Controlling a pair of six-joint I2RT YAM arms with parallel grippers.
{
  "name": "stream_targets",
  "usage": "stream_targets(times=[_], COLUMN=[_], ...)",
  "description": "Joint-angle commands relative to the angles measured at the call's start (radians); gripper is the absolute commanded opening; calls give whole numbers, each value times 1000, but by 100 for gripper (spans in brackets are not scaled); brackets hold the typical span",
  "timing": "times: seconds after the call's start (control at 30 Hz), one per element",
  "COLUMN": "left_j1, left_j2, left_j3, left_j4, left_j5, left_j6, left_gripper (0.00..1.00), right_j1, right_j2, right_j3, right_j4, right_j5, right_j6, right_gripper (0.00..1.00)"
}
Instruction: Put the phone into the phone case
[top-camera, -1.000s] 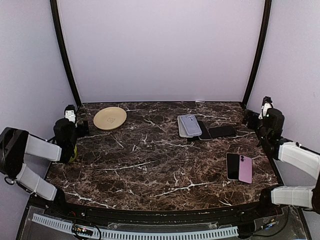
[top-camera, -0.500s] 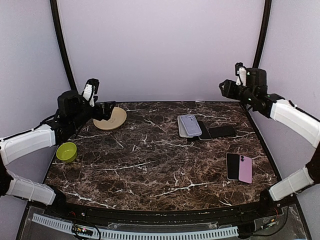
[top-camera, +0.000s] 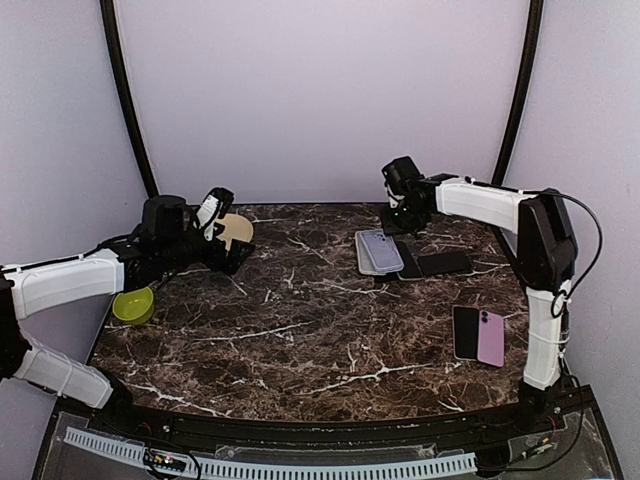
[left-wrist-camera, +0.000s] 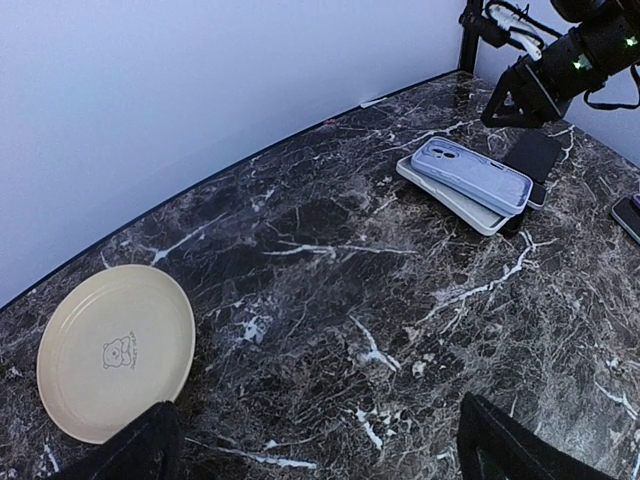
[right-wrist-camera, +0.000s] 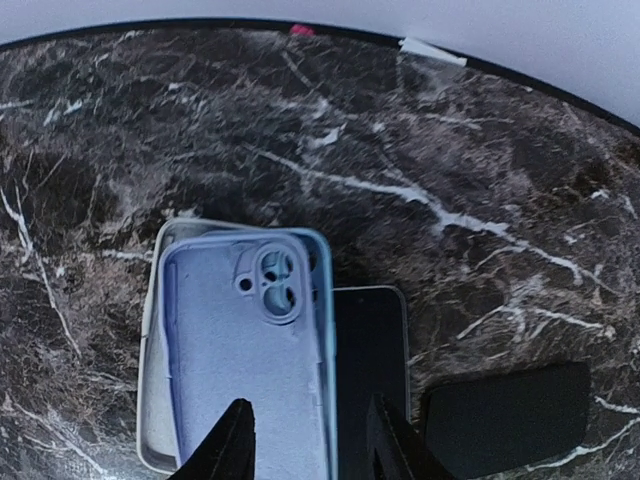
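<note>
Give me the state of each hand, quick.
Left hand: wide open, holding nothing.
Right hand: partly open, holding nothing.

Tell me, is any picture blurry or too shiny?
Top view: sharp, even light, no glare on the table. Left wrist view: plate clear, left fingers just dark shapes. Right wrist view: blue case crisp, right fingers dark too.

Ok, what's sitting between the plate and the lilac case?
Nothing: only bare marble table runs from the plate to the lilac case, clearest in the left wrist view.
</note>
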Motion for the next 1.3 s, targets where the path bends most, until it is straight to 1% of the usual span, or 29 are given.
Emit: stream_targets(times=[0.0,0.07,0.13,0.23,0.53,0.83,1.07,1.17,1.27], left_j1=[-11,-12,-14,-18,-28,-33,-34,-35,-35], left_j2=[-27,-20,-14,-12,-10,-7,-7,-7,-8], left_j3=[-4,-2,-3,-3,-10,-10,-11,-11,-11], left_j4=[6,5,3,3,8,8,8,8,8], left_j5=[16,17,11,6,-6,-5,-1,1,7], left_j6=[24,25,23,22,31,36,40,41,37], left_gripper=[98,98,98,98,97,97,97,97,97], right_j1=[95,107,107,110,120,120,121,124,129], right_j2=[36,79,119,156,209,222,184,109,-3], right_j3=[80,107,130,152,146,129,151,142,75], right_j4=[-19,-36,-49,-49,-39,-50,-64,-63,-9], right_j5=[-32,-33,-21,-10,-3,34,30,35,37], right_j6=[-61,-43,-17,1,29,59,93,145,213], right_gripper=[43,45,51,50,34,1,0,0,0])
